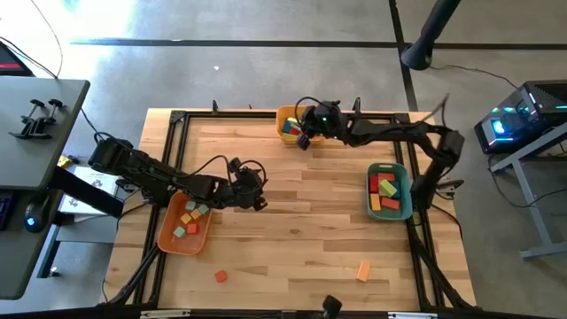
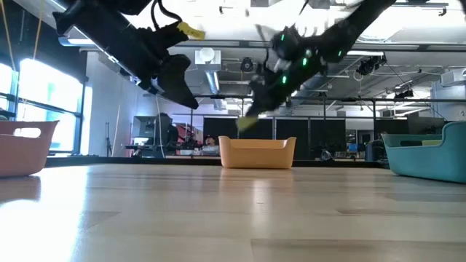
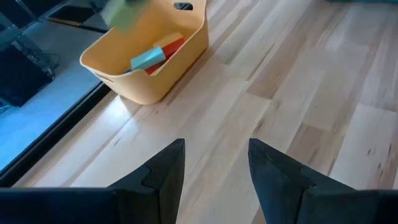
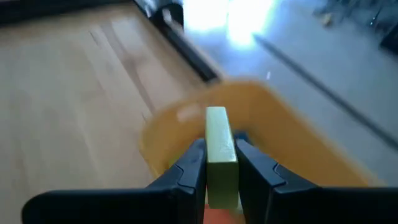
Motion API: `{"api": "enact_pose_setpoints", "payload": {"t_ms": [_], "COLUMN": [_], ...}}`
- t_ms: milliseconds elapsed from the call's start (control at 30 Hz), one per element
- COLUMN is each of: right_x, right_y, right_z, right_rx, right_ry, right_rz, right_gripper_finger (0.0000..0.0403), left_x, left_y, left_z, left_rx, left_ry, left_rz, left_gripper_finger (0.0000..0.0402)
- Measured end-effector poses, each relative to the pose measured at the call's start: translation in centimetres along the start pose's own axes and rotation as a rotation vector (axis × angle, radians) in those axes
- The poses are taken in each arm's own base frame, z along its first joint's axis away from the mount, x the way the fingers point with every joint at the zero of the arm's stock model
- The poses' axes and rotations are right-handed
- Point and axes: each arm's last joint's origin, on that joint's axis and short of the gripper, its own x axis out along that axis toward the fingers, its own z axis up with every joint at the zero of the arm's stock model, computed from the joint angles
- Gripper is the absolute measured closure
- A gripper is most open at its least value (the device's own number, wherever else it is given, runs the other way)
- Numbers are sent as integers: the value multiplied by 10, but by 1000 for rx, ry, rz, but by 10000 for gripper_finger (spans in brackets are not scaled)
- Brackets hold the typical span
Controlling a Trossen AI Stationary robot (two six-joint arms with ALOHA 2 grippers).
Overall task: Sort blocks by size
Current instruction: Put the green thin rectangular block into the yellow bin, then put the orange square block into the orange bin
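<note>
Just above the yellow tray [image 4: 249, 118], the right gripper [image 4: 216, 163] is clamped on a light green block [image 4: 219, 158], so the drop-off seems next, needing only release, while the left gripper [image 3: 214, 168] waits apart.

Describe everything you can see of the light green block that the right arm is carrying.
The light green block is a longer bar with flat painted faces and squared edges. The right pincer is shut on it, one dark finger pressing each long side, so it stands on end between them. It hangs in the air above the yellow tray, touching only the fingers.
</note>
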Motion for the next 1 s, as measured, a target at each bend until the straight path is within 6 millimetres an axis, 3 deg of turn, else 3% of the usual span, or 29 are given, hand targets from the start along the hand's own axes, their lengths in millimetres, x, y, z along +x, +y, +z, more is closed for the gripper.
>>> {"api": "enact_pose_setpoints", "payload": {"t_ms": [233, 467, 733, 900, 1000], "right_x": [46, 57, 42, 15, -7], "right_y": [-10, -12, -24, -28, -16], "right_z": [-41, -41, -30, -13, -10], "right_rx": [54, -1, -65, -57, -71], "right_ry": [140, 177, 199, 190, 157], "right_rz": [-17, -111, -163, -165, -123], "right_gripper_finger": [344, 322, 251, 235, 237], "left_x": [0, 2, 3, -3, -13], "left_y": [-1, 1, 1, -6, -12], "left_z": [4, 5, 6, 4, 4], "left_rx": [-4, -9, -23, -8, 21], "left_ry": [-32, -28, -30, -25, -42], "left_rz": [-11, -3, -11, -81, -122], "left_gripper_finger": [241, 241, 241, 241, 241]}}
